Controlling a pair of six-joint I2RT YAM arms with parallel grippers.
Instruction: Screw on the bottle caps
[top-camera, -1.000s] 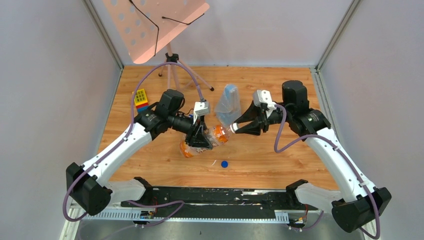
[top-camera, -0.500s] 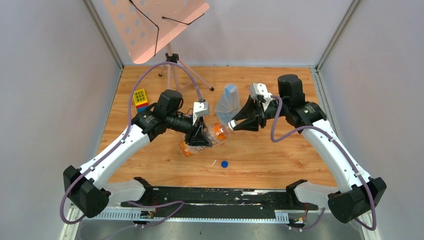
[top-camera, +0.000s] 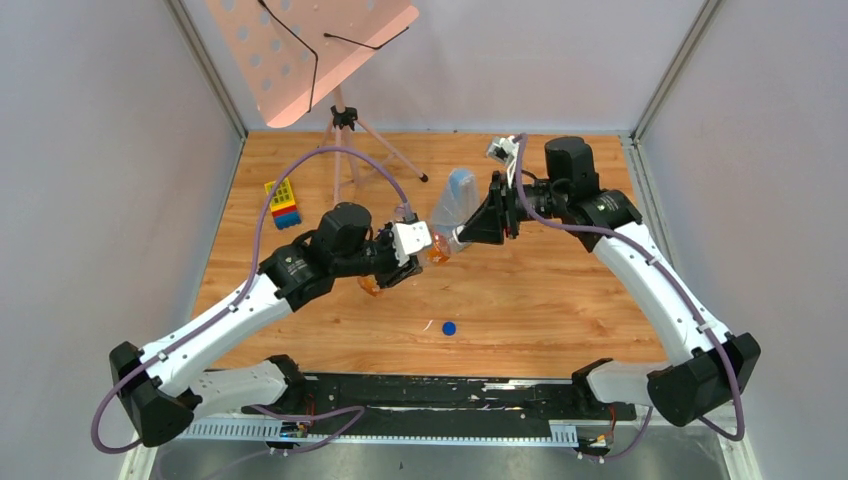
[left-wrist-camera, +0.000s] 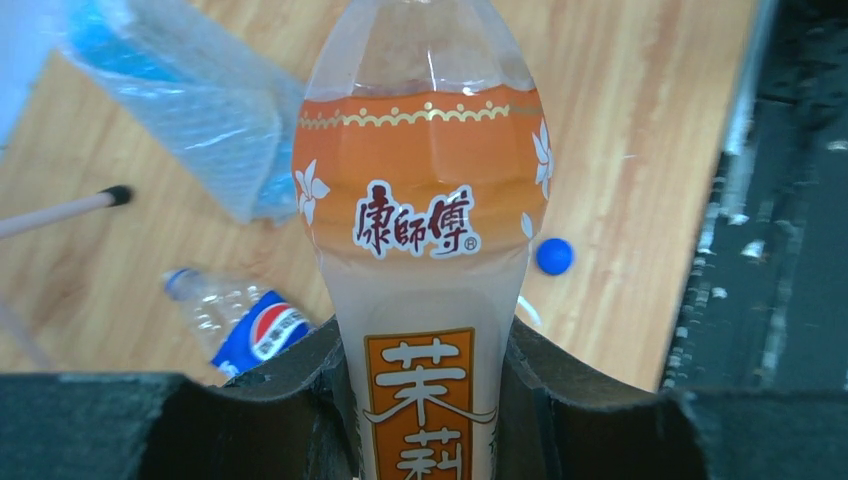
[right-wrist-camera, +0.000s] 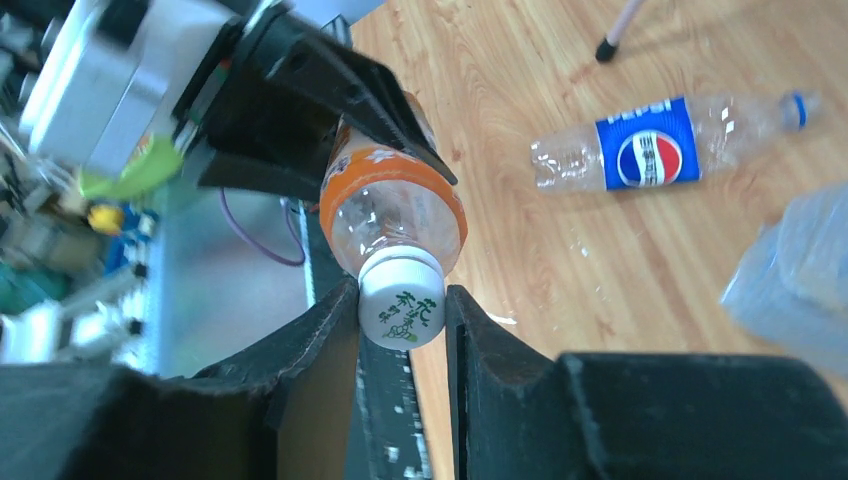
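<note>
One orange bottle (left-wrist-camera: 425, 250) clamped mid-air, blue cap (top-camera: 449, 327) near table (top-camera: 560, 330) edge

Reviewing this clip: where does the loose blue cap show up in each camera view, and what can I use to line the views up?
Top external: the blue cap lies alone on the table, low centre, towards the arm bases.
Left wrist: the blue cap is right of centre, just right of the orange bottle.
Right wrist: not in it.
Shared landmark: the orange bottle, mid-frame from above, and centre-left in the right wrist view.
</note>
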